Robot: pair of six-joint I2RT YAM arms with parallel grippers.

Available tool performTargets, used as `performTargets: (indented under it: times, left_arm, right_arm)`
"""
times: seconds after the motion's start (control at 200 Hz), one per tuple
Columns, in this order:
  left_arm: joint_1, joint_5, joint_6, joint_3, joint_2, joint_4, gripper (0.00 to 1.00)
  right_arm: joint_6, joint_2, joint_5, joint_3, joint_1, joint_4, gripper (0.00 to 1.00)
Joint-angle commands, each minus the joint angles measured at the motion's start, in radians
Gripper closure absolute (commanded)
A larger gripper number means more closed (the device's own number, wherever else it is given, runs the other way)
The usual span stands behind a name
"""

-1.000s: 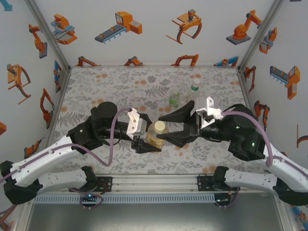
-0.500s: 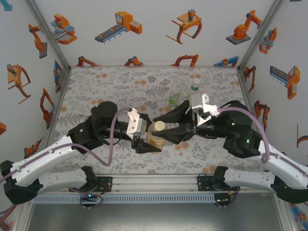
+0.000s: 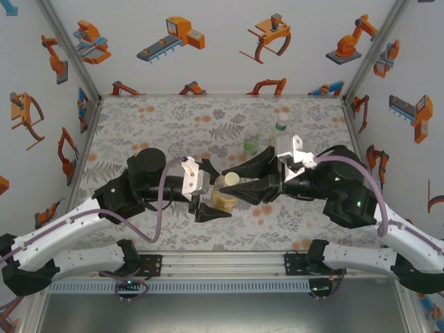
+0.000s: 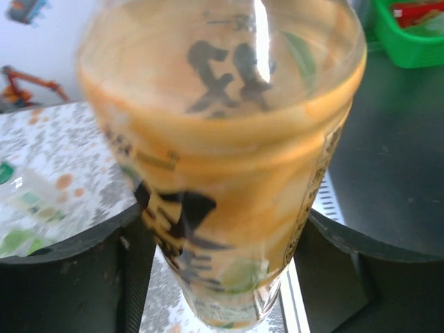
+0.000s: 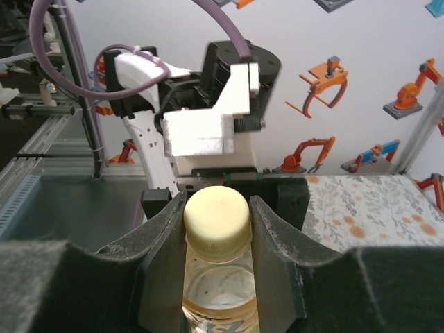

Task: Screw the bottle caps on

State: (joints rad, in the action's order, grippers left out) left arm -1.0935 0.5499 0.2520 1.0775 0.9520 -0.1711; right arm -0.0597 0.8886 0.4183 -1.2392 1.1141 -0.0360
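— What is this place like?

— It is a box with white walls (image 3: 222, 69), and the walls have orange robot pictures (image 3: 173, 35) on them. The tabletop (image 3: 139, 125) is grey with leaves and orange spots.

— Where is the bottle?

— The amber plastic bottle with a yellow label (image 3: 223, 200) stands upright. It is about halfway between the left and right edges of the tabletop, and closer to the near edge than to the far one.

— Does it have a top on?

— Yes. A pale yellow round plastic cap (image 5: 216, 211) sits on its neck.

— What about the right gripper?

— The right gripper (image 5: 216, 225) reaches in from the right. Its two black fingers press on the cap, one on each side, so it has hold of the cap.

— And the other one?

— The left gripper (image 3: 220, 193) reaches in from the left, lower down. Its jaws stand apart with the body of the bottle between them. The fingers (image 4: 62, 277) are just beside the bottle. I cannot tell if they touch it.

— Are there more bottles?

— Two. A clear plastic bottle with a green label (image 3: 251, 142) stands behind the right gripper. A clear plastic bottle (image 3: 281, 125) with a white cap and a green band stands further back, near the far edge, toward the right. Both are upright.
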Motion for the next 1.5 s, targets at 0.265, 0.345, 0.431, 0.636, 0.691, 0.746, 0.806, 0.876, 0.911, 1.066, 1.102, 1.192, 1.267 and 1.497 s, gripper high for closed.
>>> performTargets:
  times: [0.265,0.345,0.431,0.636,0.691,0.746,0.806,0.876,0.911,1.066,1.102,1.192,1.267,1.497]
  left_arm:
    - [0.001,-0.353,0.038,-0.076,-0.196,-0.097,0.17]
    - [0.003,-0.423,0.018,-0.095,-0.221,-0.119,0.16]
    - [0.002,-0.482,-0.003,-0.120,-0.246,-0.130,0.16]
    - [0.004,-0.531,-0.039,-0.177,-0.268,-0.135,0.16]
    - [0.003,-0.533,-0.045,-0.185,-0.268,-0.138,0.16]
    - [0.003,-0.535,-0.051,-0.192,-0.262,-0.140,0.16]
    - [0.003,-0.535,-0.057,-0.198,-0.256,-0.140,0.16]
    - [0.004,-0.536,-0.061,-0.206,-0.250,-0.139,0.16]
    - [0.003,-0.538,-0.062,-0.208,-0.247,-0.138,0.16]
    - [0.005,-0.550,-0.063,-0.214,-0.235,-0.139,0.16]
    - [0.007,-0.552,-0.066,-0.215,-0.232,-0.134,0.16]
    - [0.008,-0.550,-0.070,-0.221,-0.226,-0.122,0.16]
    - [0.011,-0.545,-0.073,-0.225,-0.222,-0.120,0.16]
    - [0.023,-0.540,-0.080,-0.232,-0.213,-0.120,0.16]
  right_arm:
    - [0.145,0.002,-0.346,0.081,-0.015,-0.044,0.91]
    - [0.152,0.032,-0.384,0.110,-0.051,-0.005,0.92]
    - [0.123,0.069,-0.377,0.163,-0.133,0.092,0.94]
    - [0.025,0.221,-0.299,0.280,-0.330,0.402,0.97]
    - [0.021,0.284,-0.280,0.287,-0.366,0.483,0.97]
    - [0.014,0.344,-0.260,0.279,-0.395,0.539,0.97]
    - [0.015,0.411,-0.245,0.264,-0.421,0.593,0.97]
    - [0.017,0.483,-0.225,0.247,-0.444,0.665,0.97]
    - [0.019,0.516,-0.222,0.239,-0.453,0.686,0.97]
    - [0.018,0.672,-0.207,0.175,-0.492,0.783,0.97]
    - [0.014,0.703,-0.204,0.158,-0.498,0.803,0.97]
    - [-0.009,0.781,-0.198,0.120,-0.518,0.850,0.97]
    - [-0.025,0.838,-0.190,0.090,-0.532,0.883,0.97]
    - [-0.038,0.943,-0.178,0.044,-0.551,0.912,0.93]
